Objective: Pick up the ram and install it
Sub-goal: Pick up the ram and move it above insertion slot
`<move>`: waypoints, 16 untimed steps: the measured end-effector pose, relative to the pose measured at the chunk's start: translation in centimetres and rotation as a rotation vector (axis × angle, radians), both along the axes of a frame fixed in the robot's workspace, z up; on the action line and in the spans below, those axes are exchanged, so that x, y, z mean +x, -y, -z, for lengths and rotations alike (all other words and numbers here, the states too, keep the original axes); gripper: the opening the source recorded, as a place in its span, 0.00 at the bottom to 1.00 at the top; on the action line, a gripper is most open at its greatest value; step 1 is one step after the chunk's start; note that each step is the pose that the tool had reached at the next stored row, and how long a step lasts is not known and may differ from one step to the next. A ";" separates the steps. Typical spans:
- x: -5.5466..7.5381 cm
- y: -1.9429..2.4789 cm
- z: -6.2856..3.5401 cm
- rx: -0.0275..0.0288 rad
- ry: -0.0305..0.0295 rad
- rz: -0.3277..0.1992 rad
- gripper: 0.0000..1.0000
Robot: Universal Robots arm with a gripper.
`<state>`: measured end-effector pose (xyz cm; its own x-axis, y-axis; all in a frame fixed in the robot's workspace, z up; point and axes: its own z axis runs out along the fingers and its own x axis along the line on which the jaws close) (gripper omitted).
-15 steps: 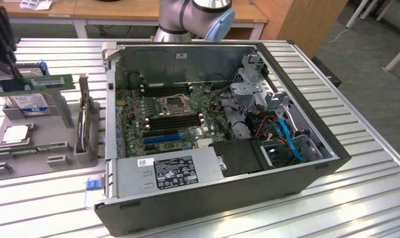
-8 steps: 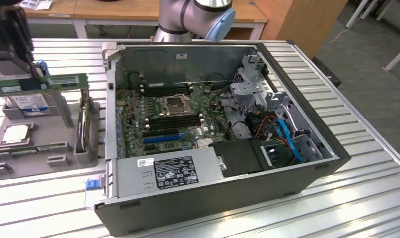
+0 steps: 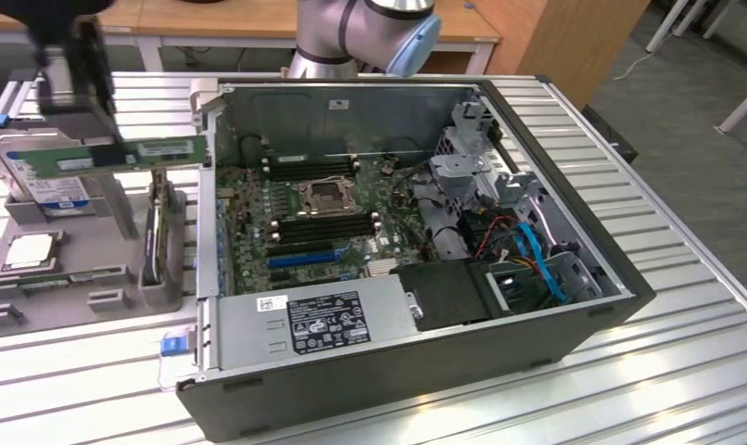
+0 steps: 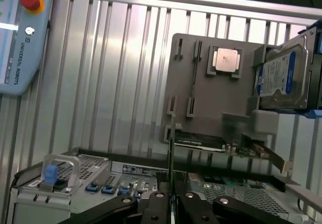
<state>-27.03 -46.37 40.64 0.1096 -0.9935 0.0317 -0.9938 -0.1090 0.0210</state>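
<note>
The gripper (image 3: 74, 109), blurred and cut off at the top edge of the exterior view, was clamped on the ram (image 3: 145, 151). The ram hung level above the grey parts tray (image 3: 117, 298), beside the open computer case (image 3: 386, 399). In the wrist view the stick appeared edge-on as a thin line, and the fingers (image 4: 156, 206) hid its gripped end.

The pincer (image 4: 171, 196) hides the ram's (image 3: 139, 151) gripped edge.
</note>
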 end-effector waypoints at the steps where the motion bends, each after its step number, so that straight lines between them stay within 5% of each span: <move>1: 0.5 0.00 0.01 0.0001 0.0000 0.000 0.14; 16: 7.3 0.00 0.00 0.0001 -0.0004 0.000 0.14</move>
